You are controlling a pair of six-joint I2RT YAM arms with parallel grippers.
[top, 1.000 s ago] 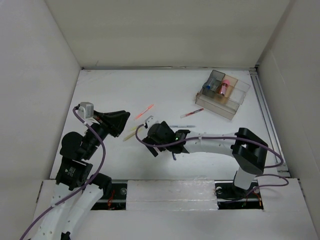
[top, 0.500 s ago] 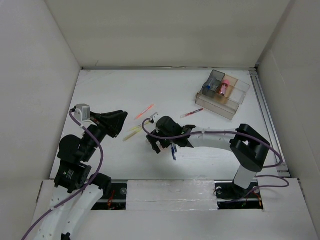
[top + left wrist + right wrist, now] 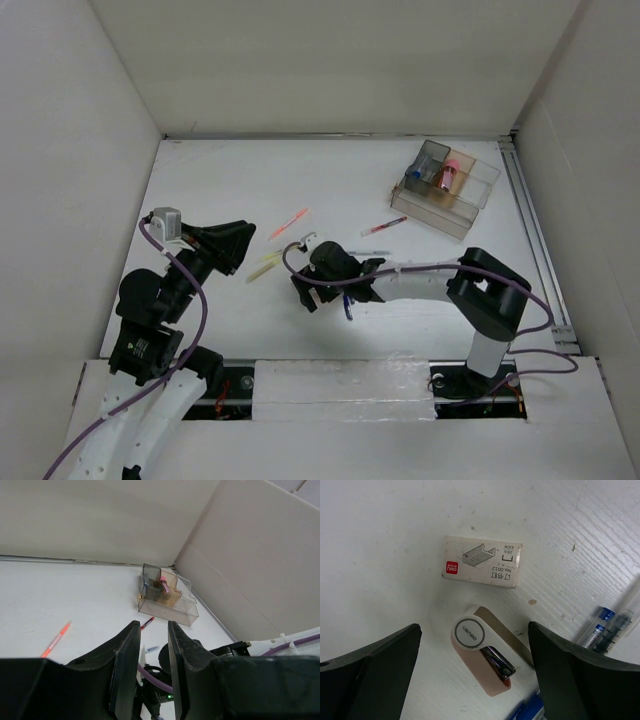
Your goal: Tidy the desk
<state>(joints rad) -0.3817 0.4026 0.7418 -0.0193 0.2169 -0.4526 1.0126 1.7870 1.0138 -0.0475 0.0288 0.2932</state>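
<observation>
My right claw [image 3: 475,647] stands wide open over a small stapler [image 3: 482,662], one finger on each side, and it grips nothing. A staple box [image 3: 482,567] lies just beyond the stapler, and blue pens [image 3: 600,625] lie just beside it. My left claw [image 3: 152,675] is almost closed and empty, raised off the table [image 3: 220,180] near its left side. The table spans the whole work area, with its rail at the right. The organizer [image 3: 445,185] at the far right holds a pink item [image 3: 447,178] and a blue item. The stapler, staple box and blue pens lie loose on the table, as do a red pen [image 3: 289,223], a yellow pen [image 3: 265,267] and another pen [image 3: 384,226]. I judge the task barely begun, with nearly every item yet to be binned.
</observation>
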